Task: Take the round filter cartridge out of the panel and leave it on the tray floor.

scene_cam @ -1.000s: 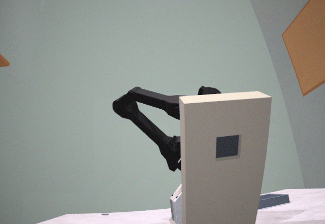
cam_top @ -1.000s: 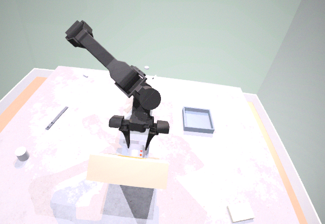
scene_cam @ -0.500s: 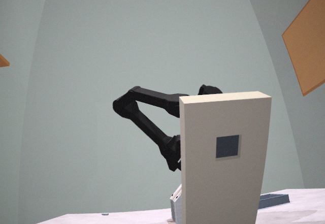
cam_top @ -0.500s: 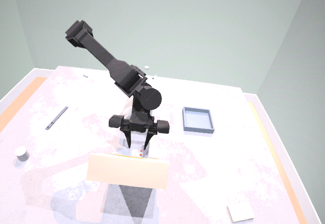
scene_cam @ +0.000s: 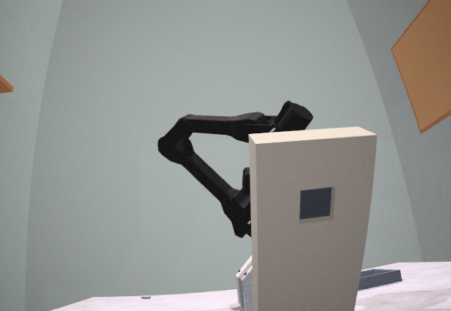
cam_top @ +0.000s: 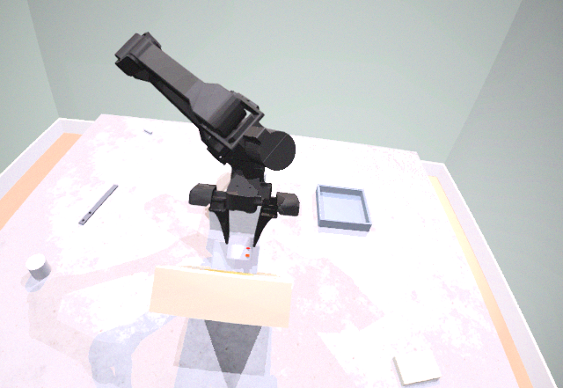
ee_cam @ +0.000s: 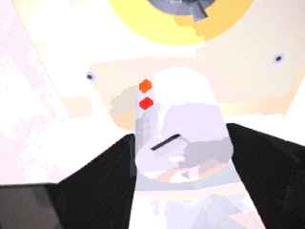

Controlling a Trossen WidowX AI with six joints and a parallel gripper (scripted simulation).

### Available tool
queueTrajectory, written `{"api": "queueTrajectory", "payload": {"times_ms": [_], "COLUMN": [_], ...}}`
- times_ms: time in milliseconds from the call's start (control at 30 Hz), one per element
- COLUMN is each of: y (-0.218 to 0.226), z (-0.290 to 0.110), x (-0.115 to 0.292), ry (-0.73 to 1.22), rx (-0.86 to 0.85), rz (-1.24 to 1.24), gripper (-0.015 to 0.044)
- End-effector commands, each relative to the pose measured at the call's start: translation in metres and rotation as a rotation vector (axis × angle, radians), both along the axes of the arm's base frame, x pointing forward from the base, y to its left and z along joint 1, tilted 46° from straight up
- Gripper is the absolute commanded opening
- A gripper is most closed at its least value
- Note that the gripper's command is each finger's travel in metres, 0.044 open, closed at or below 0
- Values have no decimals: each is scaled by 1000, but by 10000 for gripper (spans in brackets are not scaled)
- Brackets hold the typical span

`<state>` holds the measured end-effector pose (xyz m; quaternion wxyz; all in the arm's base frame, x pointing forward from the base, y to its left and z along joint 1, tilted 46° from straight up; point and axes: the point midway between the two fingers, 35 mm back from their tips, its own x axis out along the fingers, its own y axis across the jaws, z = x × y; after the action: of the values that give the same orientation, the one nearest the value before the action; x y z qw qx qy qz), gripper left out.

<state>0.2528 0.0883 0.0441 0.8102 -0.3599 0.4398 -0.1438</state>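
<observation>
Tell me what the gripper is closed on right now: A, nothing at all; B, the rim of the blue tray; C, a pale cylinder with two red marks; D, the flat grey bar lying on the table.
C: in the wrist view the gripper has a dark finger on each side of the pale cylinder, just below its two red marks.

Pale grey-green walls point(cam_top: 318, 33) enclose a mottled pinkish-white table top point(cam_top: 386, 283) edged with orange strips point(cam_top: 491, 302).

No readable text, label, brand, number or sign shows anywhere; the only markings are two small unlettered dots, one orange and one red, on the side of the pale round cylinder point(ee_cam: 183, 126).
</observation>
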Motion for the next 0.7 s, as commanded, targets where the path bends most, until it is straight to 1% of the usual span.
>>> {"api": "queueTrajectory", "payload": {"times_ms": [0,333,667], "y": [15,35,59], "z": [12,43,17], "x": [-9,-34,-32], "ry": [-5,-13,-12], "rx": [11,2,5], "rz": [3,2,3], "gripper": [0,0,0]}}
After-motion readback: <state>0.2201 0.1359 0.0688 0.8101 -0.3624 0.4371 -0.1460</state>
